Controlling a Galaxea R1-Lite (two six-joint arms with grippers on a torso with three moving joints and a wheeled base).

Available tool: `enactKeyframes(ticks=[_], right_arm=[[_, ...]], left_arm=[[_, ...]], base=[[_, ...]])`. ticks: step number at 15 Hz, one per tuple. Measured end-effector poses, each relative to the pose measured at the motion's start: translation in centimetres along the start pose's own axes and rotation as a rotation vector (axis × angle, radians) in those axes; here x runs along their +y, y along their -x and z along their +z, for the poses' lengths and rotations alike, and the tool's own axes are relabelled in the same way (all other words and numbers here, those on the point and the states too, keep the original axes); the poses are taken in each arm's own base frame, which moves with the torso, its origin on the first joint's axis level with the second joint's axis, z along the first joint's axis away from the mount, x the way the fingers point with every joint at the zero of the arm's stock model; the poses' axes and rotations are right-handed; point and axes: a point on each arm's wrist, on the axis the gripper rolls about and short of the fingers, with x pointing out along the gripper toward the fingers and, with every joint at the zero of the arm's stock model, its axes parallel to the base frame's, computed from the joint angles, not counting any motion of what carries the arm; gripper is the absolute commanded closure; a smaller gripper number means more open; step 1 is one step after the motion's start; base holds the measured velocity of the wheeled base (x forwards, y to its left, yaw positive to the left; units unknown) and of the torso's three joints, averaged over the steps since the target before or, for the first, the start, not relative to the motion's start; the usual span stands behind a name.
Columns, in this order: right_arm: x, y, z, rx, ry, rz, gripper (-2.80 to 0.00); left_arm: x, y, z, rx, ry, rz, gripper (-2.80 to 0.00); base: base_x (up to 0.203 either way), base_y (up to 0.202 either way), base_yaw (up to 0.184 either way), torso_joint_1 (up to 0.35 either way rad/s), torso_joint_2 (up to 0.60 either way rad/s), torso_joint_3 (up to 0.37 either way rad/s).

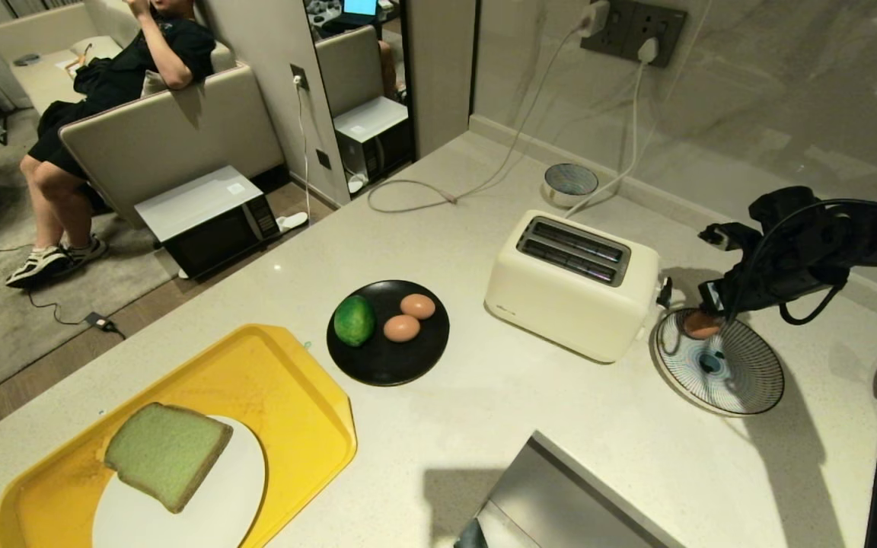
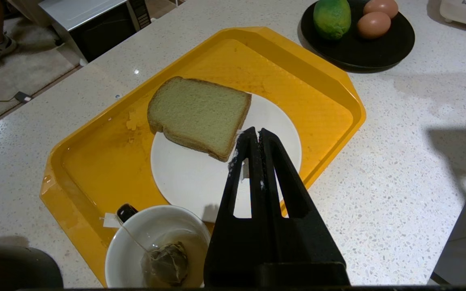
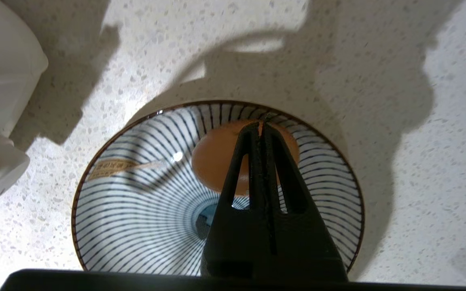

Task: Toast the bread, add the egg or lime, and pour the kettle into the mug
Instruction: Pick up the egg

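right gripper over striped bowl beside toaster: jaws fully closed, empty; egg lies in bowl just beneath tips.

Little readable text anywhere. Toaster: small dark brand mark low on its front face, near the corner toward the black plate, reads "Bear". Striped bowl: tan label strip with characters on the inner wall, on the side toward the toaster, illegible. Tea bag tag at the mug rim is blank.
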Motion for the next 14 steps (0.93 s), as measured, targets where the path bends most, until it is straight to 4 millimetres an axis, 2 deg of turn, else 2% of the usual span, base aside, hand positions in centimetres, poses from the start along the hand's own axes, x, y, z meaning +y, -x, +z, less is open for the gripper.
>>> enactKeyframes(ticks=[14], right_arm=[[0.3, 0.8, -1.3, 0.065, 0.009, 0.015, 0.00]], left_arm=[[0.0, 0.0, 0.0, 0.000, 0.000, 0.000, 0.00]], base=[[0.000, 0.000, 0.000, 0.000, 0.00, 0.000]])
